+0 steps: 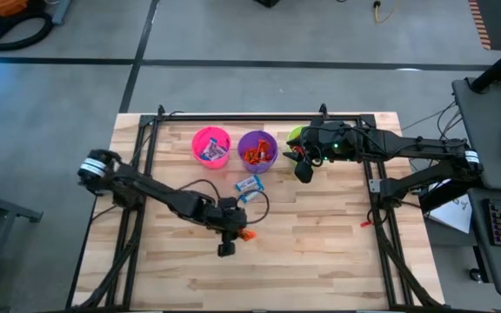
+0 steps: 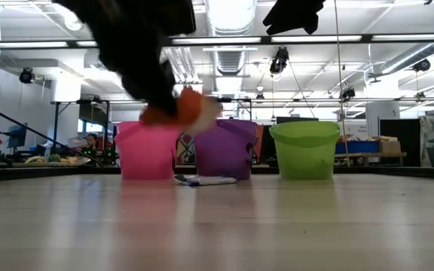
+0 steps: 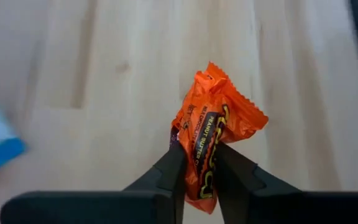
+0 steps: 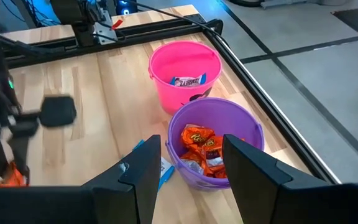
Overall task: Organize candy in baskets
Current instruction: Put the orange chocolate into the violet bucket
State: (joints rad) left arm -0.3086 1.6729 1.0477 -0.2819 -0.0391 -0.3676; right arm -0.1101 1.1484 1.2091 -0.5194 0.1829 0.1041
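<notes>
Left tool (image 3: pixel 196 168) clamps an orange candy (image 3: pixel 215 134) just above the table (image 1: pixel 320 252).

Orange wrappers already fill the purple basket (image 4: pixel 216 118) and blue ones the pink basket (image 4: pixel 185 59), so this one likely belongs in purple. A blue candy (image 1: pixel 249 184) lies beside the purple basket. The right tool (image 4: pixel 188 165), fingers apart, waits above the baskets.

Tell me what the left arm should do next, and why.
Probably carry it to the purple basket. The left gripper is shut on an orange candy, and that basket already holds orange candy.
</notes>
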